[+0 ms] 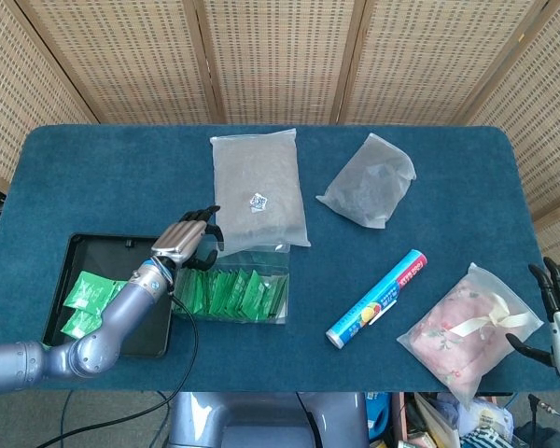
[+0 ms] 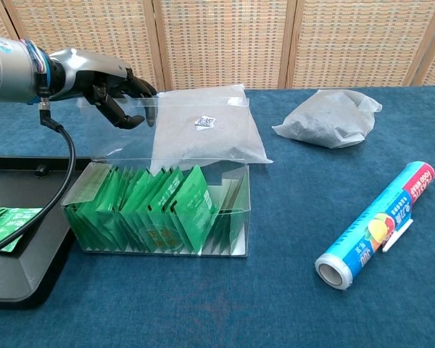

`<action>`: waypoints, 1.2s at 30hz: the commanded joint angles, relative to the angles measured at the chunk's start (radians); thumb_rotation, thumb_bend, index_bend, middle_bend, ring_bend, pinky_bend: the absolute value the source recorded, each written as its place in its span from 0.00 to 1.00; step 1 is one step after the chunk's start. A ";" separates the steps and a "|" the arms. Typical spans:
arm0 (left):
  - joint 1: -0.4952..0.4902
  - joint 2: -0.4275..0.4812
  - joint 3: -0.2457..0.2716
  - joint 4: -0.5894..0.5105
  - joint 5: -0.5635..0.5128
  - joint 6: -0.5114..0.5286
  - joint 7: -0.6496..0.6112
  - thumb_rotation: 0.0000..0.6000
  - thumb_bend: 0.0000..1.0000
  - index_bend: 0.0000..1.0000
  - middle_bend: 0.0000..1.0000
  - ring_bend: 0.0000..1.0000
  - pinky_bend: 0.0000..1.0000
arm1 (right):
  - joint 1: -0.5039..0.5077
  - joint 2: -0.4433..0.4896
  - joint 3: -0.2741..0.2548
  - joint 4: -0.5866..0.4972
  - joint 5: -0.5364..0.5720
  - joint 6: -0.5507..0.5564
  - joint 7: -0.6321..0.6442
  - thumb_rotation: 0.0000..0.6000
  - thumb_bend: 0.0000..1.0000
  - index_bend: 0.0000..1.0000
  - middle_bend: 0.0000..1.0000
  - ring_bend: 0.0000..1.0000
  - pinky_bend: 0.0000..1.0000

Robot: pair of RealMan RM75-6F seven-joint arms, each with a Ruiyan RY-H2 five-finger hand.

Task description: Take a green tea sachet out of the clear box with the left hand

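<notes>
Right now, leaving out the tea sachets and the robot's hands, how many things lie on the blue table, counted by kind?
Translucent bags: 3 - flat bag, crumpled bag, bag holding pink fabric
Clear box: 1
Black tray: 1
Cling film roll: 1
Total: 6
</notes>
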 commanded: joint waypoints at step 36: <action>0.079 0.165 0.080 -0.089 0.441 0.013 -0.263 1.00 0.33 0.15 0.00 0.00 0.00 | 0.002 0.000 -0.002 -0.003 0.002 -0.004 -0.002 1.00 0.00 0.00 0.00 0.00 0.00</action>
